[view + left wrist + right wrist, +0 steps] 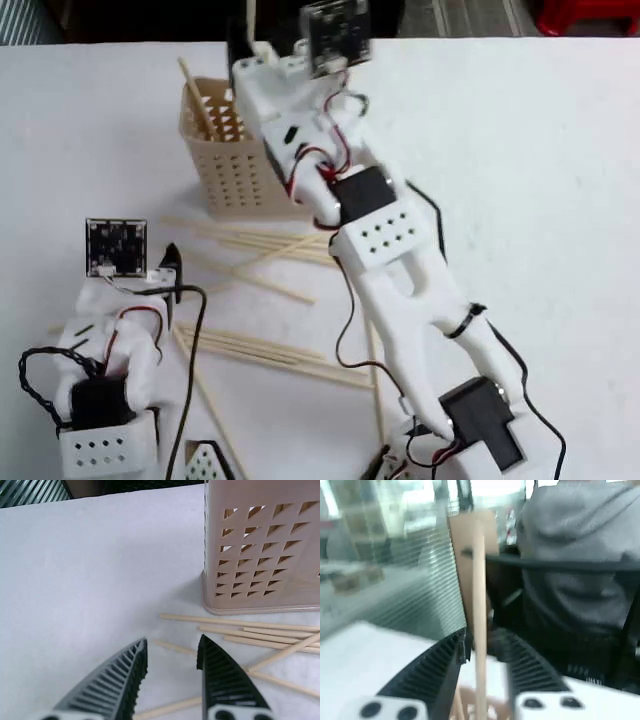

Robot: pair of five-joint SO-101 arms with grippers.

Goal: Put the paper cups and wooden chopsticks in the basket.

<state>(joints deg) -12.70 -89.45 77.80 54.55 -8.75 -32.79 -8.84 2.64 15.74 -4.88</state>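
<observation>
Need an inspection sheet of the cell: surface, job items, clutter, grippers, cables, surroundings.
Surface: white table, no spills seen.
Job's things: beige basket upright, a leaning chopstick inside; loose chopsticks scattered on the table in front of it.
Clutter: nothing seen.
Grippers: left gripper open, low over the table near the loose chopsticks; right gripper shut on an upright held chopstick, about above the basket.
Cables: black cable by the left arm, apparently crossing loose chopsticks; red and black wires on the right arm.
Surroundings: red object beyond the table's far edge.

White table [540, 150], red object [585, 15] beyond
</observation>
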